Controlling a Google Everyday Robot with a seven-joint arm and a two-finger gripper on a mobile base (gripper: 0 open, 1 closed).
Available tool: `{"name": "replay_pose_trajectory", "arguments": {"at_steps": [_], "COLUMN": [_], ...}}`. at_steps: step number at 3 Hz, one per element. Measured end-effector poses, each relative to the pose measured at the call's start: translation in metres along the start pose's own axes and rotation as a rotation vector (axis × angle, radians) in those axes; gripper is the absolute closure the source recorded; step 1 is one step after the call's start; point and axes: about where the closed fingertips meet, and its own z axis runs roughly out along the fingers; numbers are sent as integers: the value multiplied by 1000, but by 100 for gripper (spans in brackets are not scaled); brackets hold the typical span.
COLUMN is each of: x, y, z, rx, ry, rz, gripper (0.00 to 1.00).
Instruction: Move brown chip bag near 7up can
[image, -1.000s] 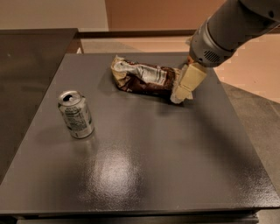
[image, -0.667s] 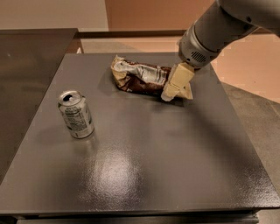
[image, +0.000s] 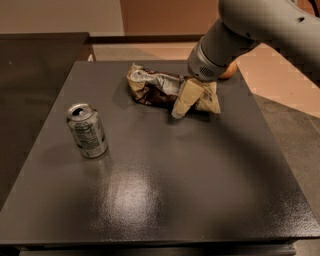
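The brown chip bag (image: 152, 86) lies crumpled at the back middle of the dark table (image: 165, 190), with a dark brown middle and cream ends. The 7up can (image: 87, 130) stands upright at the left, well apart from the bag. My gripper (image: 181, 101) hangs from the grey arm and is low over the front of the bag's right half, covering part of it. The bag's right end (image: 210, 100) shows past the gripper.
A small round orange fruit (image: 228, 71) sits at the table's back right edge, partly hidden behind my arm (image: 240, 30). A dark counter (image: 35, 55) stands to the left. Floor lies beyond the table's right edge.
My gripper has moved left, from beside the bag's right end to over the bag's right half. The bag and the can have not moved.
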Motion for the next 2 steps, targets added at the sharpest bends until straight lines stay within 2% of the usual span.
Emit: {"name": "replay_pose_trajectory", "arguments": {"at_steps": [1,2], "x": [0,4], "y": [-1,-6], "z": [20,28], "rx": [-20,-19], "ry": [22,43], "rz": [-14,-12], "gripper": [0,0]}}
